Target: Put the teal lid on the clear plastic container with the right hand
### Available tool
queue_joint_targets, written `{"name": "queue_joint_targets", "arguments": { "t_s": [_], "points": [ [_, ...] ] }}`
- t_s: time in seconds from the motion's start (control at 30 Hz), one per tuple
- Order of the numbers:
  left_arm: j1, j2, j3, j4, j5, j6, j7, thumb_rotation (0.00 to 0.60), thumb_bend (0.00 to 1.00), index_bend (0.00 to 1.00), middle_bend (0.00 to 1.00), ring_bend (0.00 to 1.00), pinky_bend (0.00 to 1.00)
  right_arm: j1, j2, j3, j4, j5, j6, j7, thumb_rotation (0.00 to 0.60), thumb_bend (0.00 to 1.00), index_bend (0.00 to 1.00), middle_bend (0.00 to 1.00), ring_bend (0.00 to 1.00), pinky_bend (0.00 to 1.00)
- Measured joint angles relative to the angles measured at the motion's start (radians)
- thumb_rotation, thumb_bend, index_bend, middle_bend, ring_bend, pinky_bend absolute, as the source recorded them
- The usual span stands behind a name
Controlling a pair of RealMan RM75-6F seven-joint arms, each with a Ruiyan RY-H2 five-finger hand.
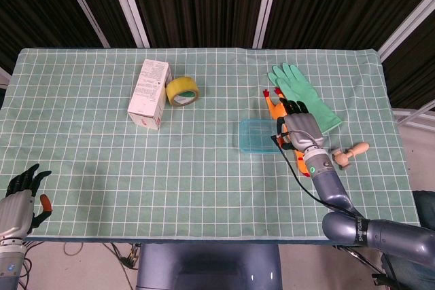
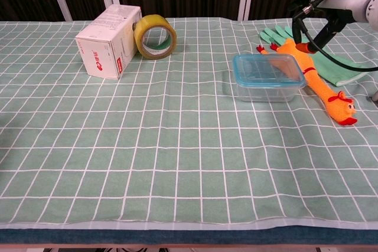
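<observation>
Teal lid (image 2: pixel 269 67) sits seated on the clear plastic container (image 2: pixel 269 87), which stands right of the table's middle on the green checked cloth (image 1: pixel 102 161). Going from the left: the left hand (image 1: pixel 19 203) hangs low off the table's near-left corner, holding nothing, its dark fingers spread apart. On the cloth toward the far left lies a white carton (image 1: pixel 149 93) on its side, and a roll of yellow tape (image 1: pixel 182 91) leans touching the carton's right end. Well to the right of these comes the lidded container, and just beside its right edge an orange rubber chicken (image 2: pixel 322 90) lies on the cloth, its red-beaked head toward the near side and its feet toward the far side. In the head view the right hand (image 1: pixel 299 129) hovers over the chicken, just right of the container, back upward with its fingers extended toward the far edge and nothing gripped; in the chest view only part of that arm shows at the upper right. A teal rubber glove (image 1: pixel 302 95) lies flat beyond the chicken, and a small wooden stamp (image 1: pixel 349 154) rests on its side nearer the cloth's right edge.
</observation>
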Motion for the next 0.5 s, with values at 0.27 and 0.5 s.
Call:
{"name": "queue_joint_targets", "arguments": {
  "t_s": [0.27,0.5],
  "points": [
    [-0.001,-0.001,0.000,-0.001,-0.003,-0.001,0.003,0.600,0.74,0.18,0.00,0.00,0.00,-0.027,0.001,-0.023,-0.005,-0.007,-0.006,-0.006,0.600,0.46,0.64,0.01,0.00,0.00],
    [-0.001,0.000,0.000,-0.003,-0.007,-0.002,0.003,0.600,0.74,0.18,0.00,0.00,0.00,-0.032,-0.029,-0.036,0.024,-0.002,-0.029,-0.016,0.600,0.46,0.64,0.01,0.00,0.00]
  ]
}}
